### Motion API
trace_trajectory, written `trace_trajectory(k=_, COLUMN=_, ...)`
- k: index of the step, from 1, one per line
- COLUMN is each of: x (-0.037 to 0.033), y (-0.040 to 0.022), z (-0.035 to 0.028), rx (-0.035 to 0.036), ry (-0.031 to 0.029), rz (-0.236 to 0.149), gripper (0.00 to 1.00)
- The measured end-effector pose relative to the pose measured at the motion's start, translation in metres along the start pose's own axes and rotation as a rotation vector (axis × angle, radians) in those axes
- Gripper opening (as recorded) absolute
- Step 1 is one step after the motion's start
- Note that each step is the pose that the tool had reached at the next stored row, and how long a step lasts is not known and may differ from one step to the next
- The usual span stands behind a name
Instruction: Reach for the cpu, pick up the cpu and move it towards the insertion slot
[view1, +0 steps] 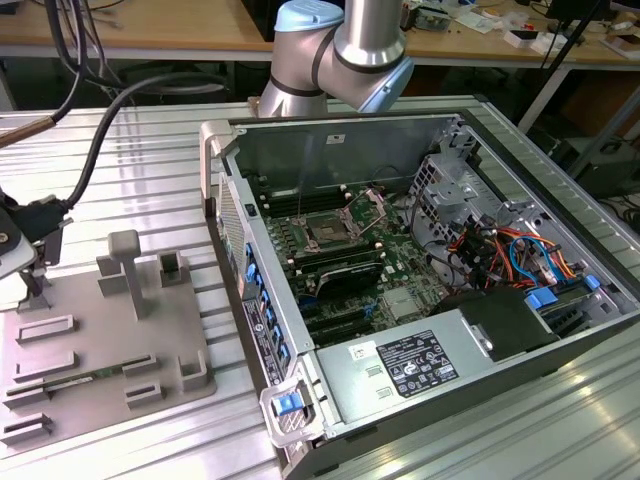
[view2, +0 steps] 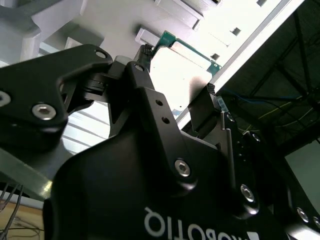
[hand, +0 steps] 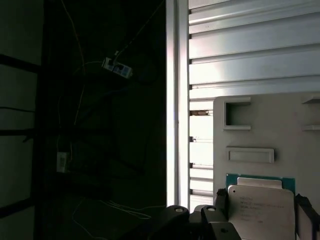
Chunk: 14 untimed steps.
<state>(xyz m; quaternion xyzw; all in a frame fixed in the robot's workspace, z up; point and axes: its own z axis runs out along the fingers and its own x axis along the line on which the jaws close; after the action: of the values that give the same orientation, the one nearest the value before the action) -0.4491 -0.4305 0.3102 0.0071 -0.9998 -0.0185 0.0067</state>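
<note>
The cpu (hand: 260, 212), a flat silvery square on a green board, is over the grey fixture plate (hand: 265, 125). In both wrist views my gripper (hand: 261, 197) has a black finger against each of two opposite edges of the cpu (view2: 180, 75), shut on it. In the second wrist view the gripper (view2: 177, 70) shows from behind. The chip is lifted above the plate. In the exterior view the gripper (view1: 32, 292) is at the far left edge, over the plate's (view1: 100, 340) left end. The insertion slot (view1: 328, 232) sits inside the open computer case, near the exterior view's middle.
The open computer case (view1: 420, 270) holds cables, memory slots and a power supply (view1: 415, 365). Upright grey posts and holders (view1: 125, 265) stand on the fixture plate. A thick cable (view1: 90, 150) loops over the ribbed metal table (view1: 150, 150) to the wrist.
</note>
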Motion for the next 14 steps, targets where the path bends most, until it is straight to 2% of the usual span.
trace_trajectory(k=14, x=0.0002, y=0.0006, z=-0.0164, rx=0.0000, ry=0.0000, rz=0.000, gripper=0.55)
